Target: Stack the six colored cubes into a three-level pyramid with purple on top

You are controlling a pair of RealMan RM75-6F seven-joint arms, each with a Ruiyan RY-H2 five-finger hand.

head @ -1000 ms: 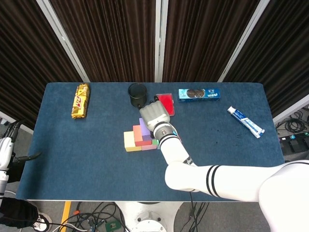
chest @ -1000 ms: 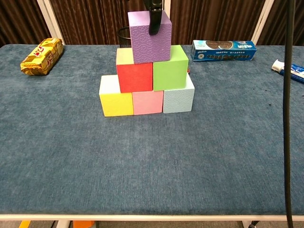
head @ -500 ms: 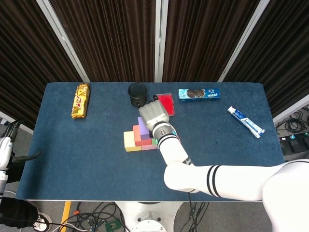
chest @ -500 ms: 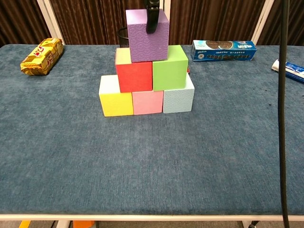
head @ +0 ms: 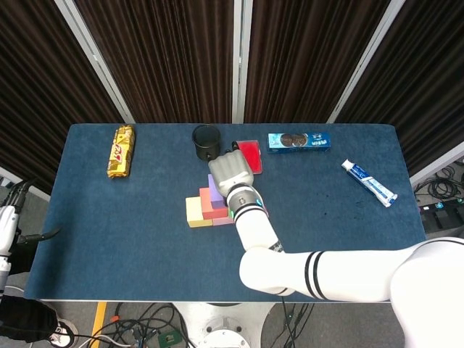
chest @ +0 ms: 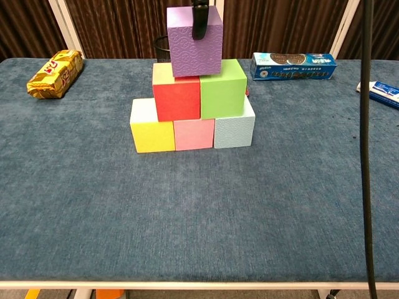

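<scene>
Landmark: pyramid of cubes near the middle of the blue surface [chest: 75,205].
Base level: yellow cube [chest: 152,128], pink cube [chest: 194,133] and pale blue cube [chest: 235,128], side by side and touching.
Middle level: red cube [chest: 176,98] and green cube [chest: 222,88], touching, resting on the base level.
Top: purple cube [chest: 194,40] over the seam between red and green, its lower edge at the red cube's top; whether it rests fully cannot be told.
Right hand [head: 230,172]: directly above the pyramid, back of the hand toward the head camera.
Fingers [chest: 201,20]: one dark finger lies down the front face of the purple cube; the hand holds the cube.
Left hand [head: 43,235]: at the surface's left edge, well apart from the pyramid; its finger state cannot be told.
Behind the pyramid: black cup [head: 206,141], red box [head: 250,154].
Far left of the pyramid: gold snack pack [chest: 56,73].
Right of the pyramid: blue biscuit box [chest: 293,65], toothpaste tube [chest: 380,91].
</scene>
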